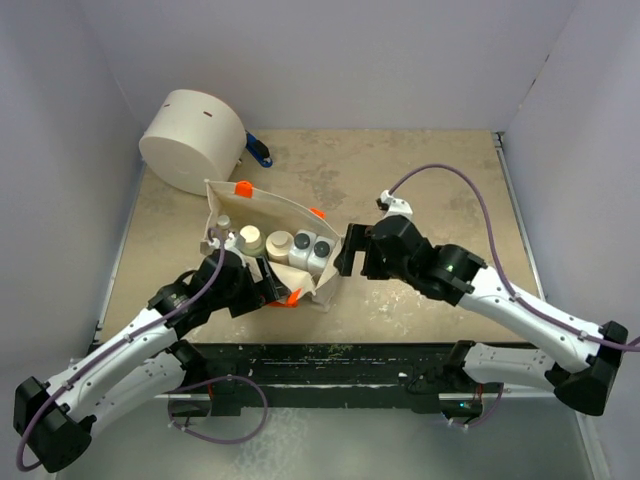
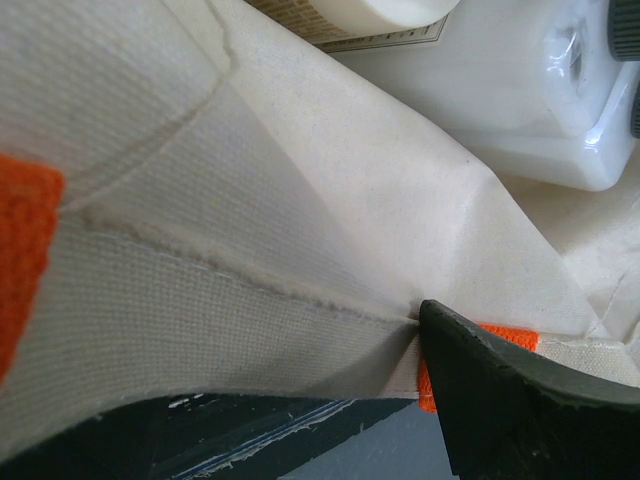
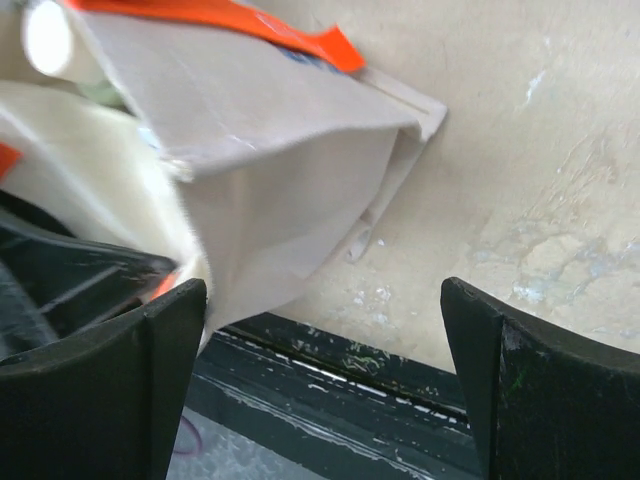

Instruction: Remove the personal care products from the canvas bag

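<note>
The canvas bag (image 1: 285, 215) stands open at the table's middle left, with orange handles. Inside stand the personal care products: a silvery-capped bottle (image 1: 223, 222), a cream round one (image 1: 250, 238), another pale one (image 1: 280, 242) and two white square ones with dark caps (image 1: 311, 247). My left gripper (image 1: 268, 277) is open at the bag's near rim beside an orange strap (image 1: 290, 297). In the left wrist view cloth (image 2: 300, 220) hides all but one of its fingers (image 2: 500, 400), and a white square bottle (image 2: 540, 100) shows. My right gripper (image 1: 346, 250) is open and empty, just right of the bag's end (image 3: 290, 200).
A large cream cylinder (image 1: 193, 140) with a blue handle (image 1: 259, 150) lies at the back left, close behind the bag. The table's near edge (image 3: 340, 350) runs nearer to me than my right gripper. Grey walls enclose the table on three sides.
</note>
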`<control>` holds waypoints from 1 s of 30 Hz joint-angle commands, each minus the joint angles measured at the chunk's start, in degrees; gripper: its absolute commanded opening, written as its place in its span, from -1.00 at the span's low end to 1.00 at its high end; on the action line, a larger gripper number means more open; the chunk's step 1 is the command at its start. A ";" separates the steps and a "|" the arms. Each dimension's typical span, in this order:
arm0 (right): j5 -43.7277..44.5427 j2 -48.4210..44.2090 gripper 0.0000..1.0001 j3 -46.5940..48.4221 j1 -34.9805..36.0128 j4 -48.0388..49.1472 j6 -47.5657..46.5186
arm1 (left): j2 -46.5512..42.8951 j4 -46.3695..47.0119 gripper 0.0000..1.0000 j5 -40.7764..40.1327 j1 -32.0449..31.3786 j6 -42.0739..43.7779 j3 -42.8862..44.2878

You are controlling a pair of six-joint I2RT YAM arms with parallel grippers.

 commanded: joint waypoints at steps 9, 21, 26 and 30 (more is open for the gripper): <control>-5.73 8.33 0.99 26.00 3.57 0.26 -11.04 | 2.20 0.92 0.99 8.13 -0.59 5.39 0.00; 5.16 21.59 0.75 29.16 9.77 -2.53 -3.82 | 0.51 1.00 0.99 8.74 -0.59 7.58 1.53; 3.29 16.97 0.60 19.54 9.77 0.25 -1.38 | 1.17 1.64 0.99 9.59 -0.59 9.27 0.76; 4.57 16.99 0.53 16.32 9.76 1.92 -1.35 | 2.05 3.41 0.99 10.84 -0.58 9.16 -0.31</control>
